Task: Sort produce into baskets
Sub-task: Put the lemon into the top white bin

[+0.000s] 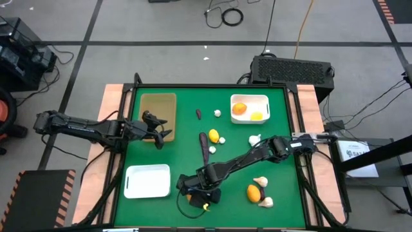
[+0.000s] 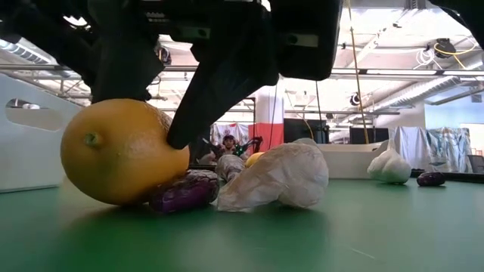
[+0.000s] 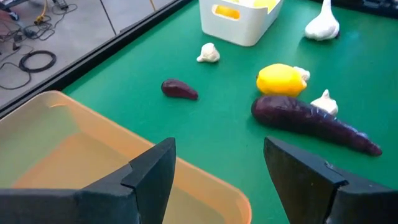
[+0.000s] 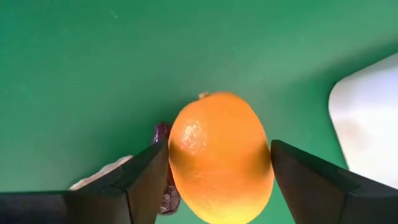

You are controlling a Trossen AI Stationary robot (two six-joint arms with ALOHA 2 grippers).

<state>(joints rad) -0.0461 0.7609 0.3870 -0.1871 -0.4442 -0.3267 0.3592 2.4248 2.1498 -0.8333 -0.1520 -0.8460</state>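
Straddling the orange citrus fruit [image 4: 221, 155] at the counter's front edge, near six o'clock in the high view, the right gripper [image 4: 217, 171] has its fingers [image 4: 146, 177] spread to either side of it; the low view shows one dark finger touching the fruit's flank while the fruit sits on the green counter [image 1: 244, 148], so whether it is firmly pinched yet cannot be told. A small purple eggplant piece [image 2: 184, 190] lies pressed against the fruit, a cream garlic bulb [image 2: 276, 177] just beyond it, so the closing is best done squarely across its widest part, and the lift kept straight up, so that the neighbours are not dragged along. An empty white tray [image 1: 147, 180] lies just at nine o'clock of the grasp, but the far white tray [image 1: 250, 108] at one o'clock already holds citrus, which is judged the proper destination; a high carry over the long eggplant [image 1: 204, 145] and the yellow lemon [image 1: 214, 135] at mid-counter would be wise. More garlic and another orange fruit [image 1: 253, 191] wait at five o'clock. The left gripper [image 3: 217, 180] hangs with fingers spread and nothing between them over the corner of the tan tray [image 1: 158, 108] at ten o'clock, well apart from the work.
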